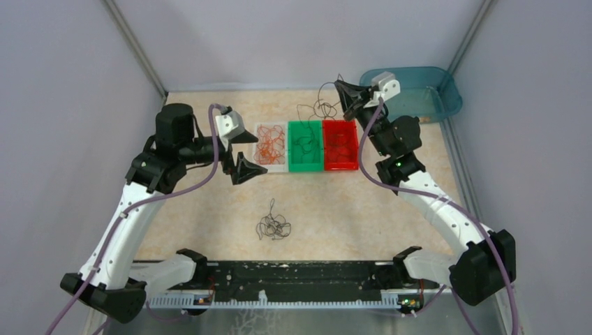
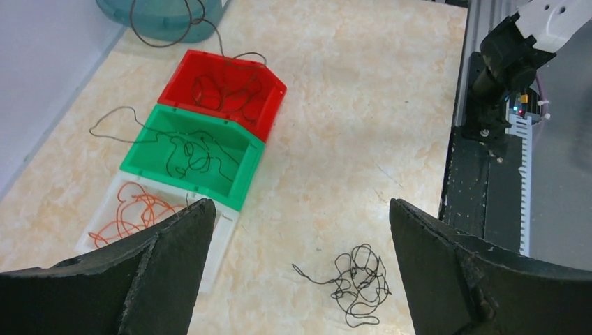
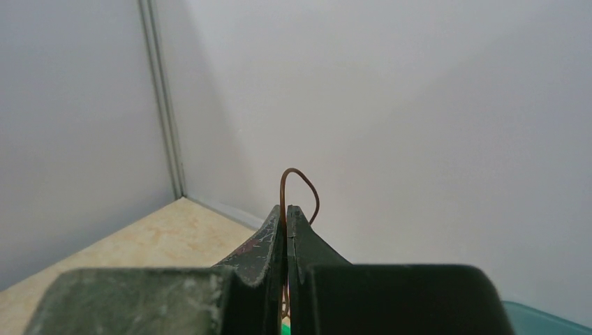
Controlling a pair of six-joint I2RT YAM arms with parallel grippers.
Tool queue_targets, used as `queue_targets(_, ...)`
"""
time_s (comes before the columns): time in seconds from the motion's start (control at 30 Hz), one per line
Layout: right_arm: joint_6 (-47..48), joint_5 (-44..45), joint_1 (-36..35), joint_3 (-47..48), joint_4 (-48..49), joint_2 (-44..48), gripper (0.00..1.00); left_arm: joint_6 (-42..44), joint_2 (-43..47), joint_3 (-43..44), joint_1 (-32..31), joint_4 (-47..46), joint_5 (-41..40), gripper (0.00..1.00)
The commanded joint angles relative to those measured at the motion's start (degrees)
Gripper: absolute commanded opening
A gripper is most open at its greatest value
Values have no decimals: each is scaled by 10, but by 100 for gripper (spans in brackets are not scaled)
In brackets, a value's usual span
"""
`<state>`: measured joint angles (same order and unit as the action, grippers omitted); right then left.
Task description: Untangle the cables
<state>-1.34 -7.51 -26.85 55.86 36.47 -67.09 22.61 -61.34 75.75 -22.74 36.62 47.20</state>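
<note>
A loose tangle of black cables (image 1: 273,225) lies on the table in front of the bins, and the left wrist view has the tangle (image 2: 357,282) below and between my fingers. My left gripper (image 1: 253,149) hovers open and holds nothing (image 2: 300,204), next to the white bin (image 1: 272,169). Orange-red cables (image 1: 271,146) fill that white bin (image 2: 216,244). My right gripper (image 1: 340,85) is raised at the back, above the red bin (image 1: 342,166). It is shut (image 3: 286,209) on a thin brown cable (image 3: 297,180), which hangs down in loops (image 1: 322,106) towards the red bin.
The green bin (image 1: 305,167) and the red bin (image 2: 269,115) each hold dark cables. One dark cable (image 2: 108,121) spills out behind the green bin (image 2: 244,178). A teal tub (image 1: 426,94) stands at the back right corner. Grey walls close in the table.
</note>
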Motion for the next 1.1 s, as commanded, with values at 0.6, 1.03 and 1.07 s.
queue_targets(0.6,65,64,68,-82,89,-67,0,-2,15,-24,-1,-2,-22,100)
queue_targets(1.03,51,123,74,-78,-9,-165,0,6,9,-19,-1,-1,-21,100)
queue_targets(1.07,45,125,73,-74,-20,-174,0,6,8,-19,-1,-1,-22,100)
